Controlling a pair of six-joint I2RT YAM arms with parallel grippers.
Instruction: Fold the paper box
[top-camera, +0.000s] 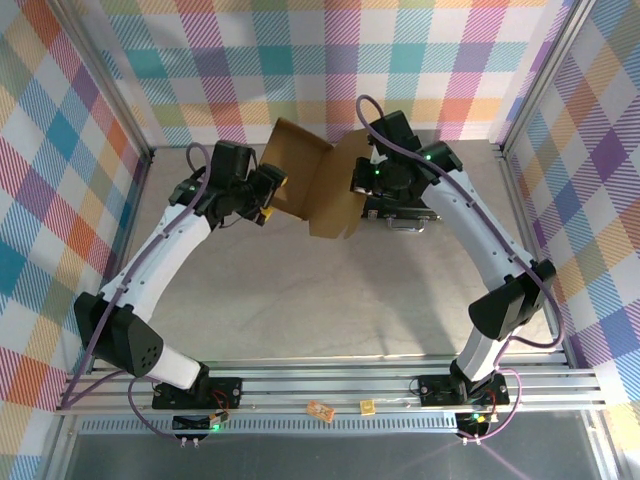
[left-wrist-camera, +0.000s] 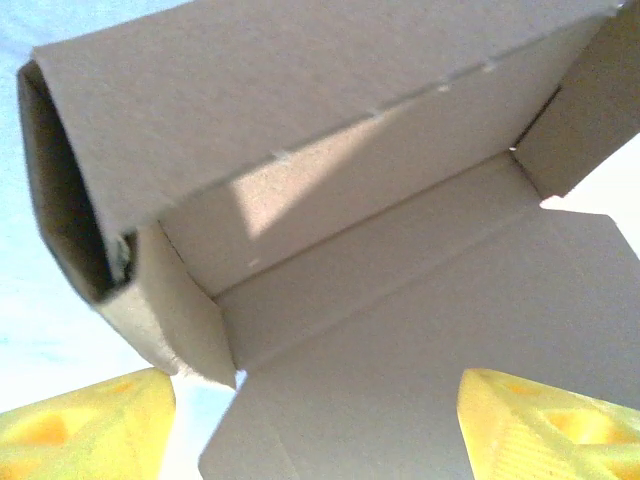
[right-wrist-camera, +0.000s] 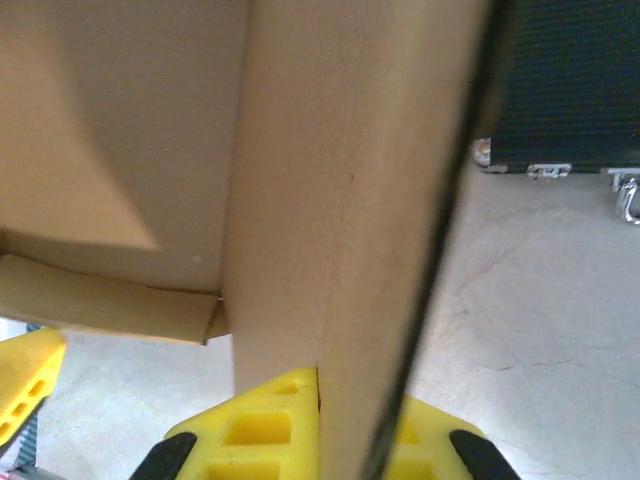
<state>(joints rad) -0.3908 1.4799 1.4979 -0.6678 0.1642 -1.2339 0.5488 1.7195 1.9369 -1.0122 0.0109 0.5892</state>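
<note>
The paper box (top-camera: 310, 185) is hanging half-folded over the desk's (top-camera: 330, 290) far middle. The right claw (right-wrist-camera: 318, 410) is pinching one panel (squeezing both faces); the left claw (top-camera: 270, 197) is gaping beside its left flap.

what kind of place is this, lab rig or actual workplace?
Probably a lab robot cell for recording data, not a real workplace: an aluminium frame, plaid cloth walls as backdrop, and a left arm and right arm bolted to the near rail, working a paper box.
</note>
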